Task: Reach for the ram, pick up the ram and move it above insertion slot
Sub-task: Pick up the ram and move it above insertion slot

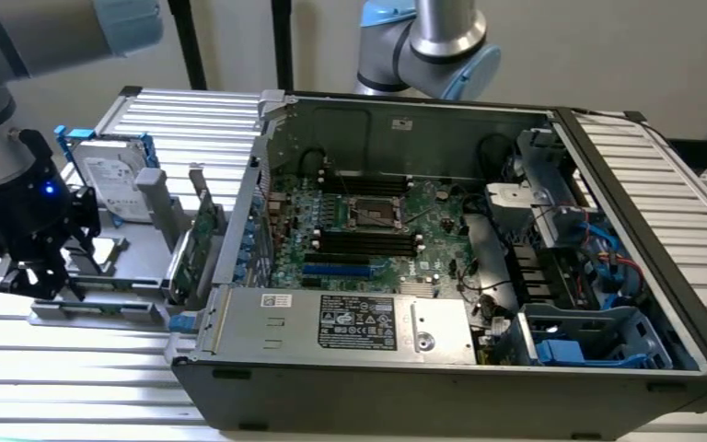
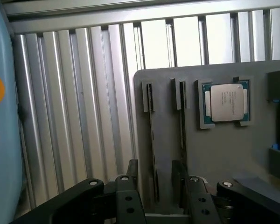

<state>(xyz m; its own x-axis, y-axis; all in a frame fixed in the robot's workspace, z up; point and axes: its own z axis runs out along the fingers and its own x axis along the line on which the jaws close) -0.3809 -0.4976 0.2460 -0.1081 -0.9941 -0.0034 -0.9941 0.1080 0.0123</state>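
Observation:
My black gripper (image 1: 49, 281) hangs low over the grey parts holder (image 1: 96, 311) at the exterior view's left. In the wrist view the gripper (image 2: 155, 179) is open, its fingers (image 2: 132, 171) standing either side of a narrow slot in the holder (image 2: 224, 154). The ram (image 2: 153, 140) shows there as a thin dark strip seen edge-on, running between the fingers, which are not touching it. A second similar strip (image 2: 182, 130) stands in the neighbouring slot. The black memory insertion slots (image 1: 366, 241) lie on the motherboard inside the open computer case (image 1: 452, 368).
On the holder stand a silver-and-blue hard drive (image 1: 114, 184) and a tall green expansion card (image 1: 200, 244), and a processor chip (image 2: 224, 102) lies flat. The case's left wall (image 1: 249, 221) rises between holder and motherboard. Ribbed aluminium table (image 1: 71, 378) surrounds everything. A second arm (image 1: 434, 46) stands behind.

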